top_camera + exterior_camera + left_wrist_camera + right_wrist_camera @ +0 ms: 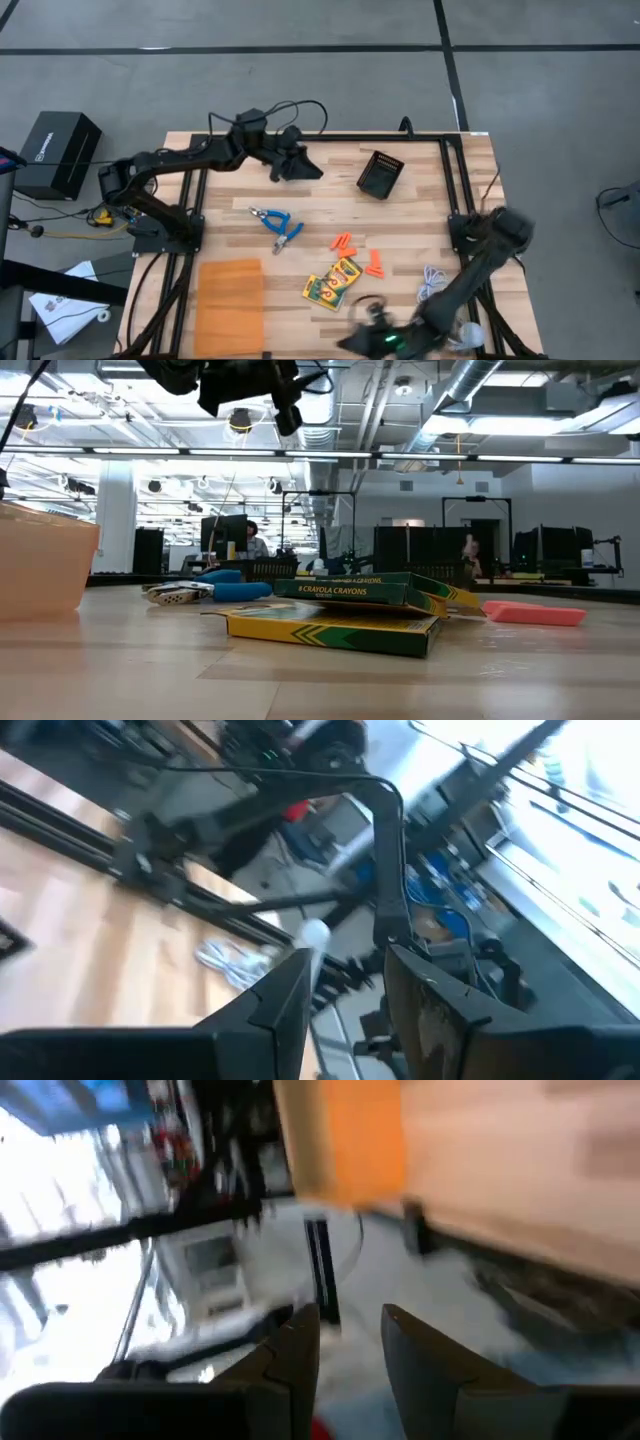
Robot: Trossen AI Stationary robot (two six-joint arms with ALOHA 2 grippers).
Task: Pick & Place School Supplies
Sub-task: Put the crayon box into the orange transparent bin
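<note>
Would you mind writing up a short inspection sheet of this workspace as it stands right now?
Surface: wooden table inside a black frame.
Job's things: crayon boxes lying stacked near the front; blue-handled tool behind them toward the left; orange pieces beside the boxes.
Clutter: black mesh bin upright at the back; orange tub at the front left.
Grippers: left gripper raised over the back of the table, fingers apart, empty; right gripper at the front edge, fingers apart, empty.
Cables: white cord coiled at the front right.
Surroundings: grey floor, black box beside the table.
</note>
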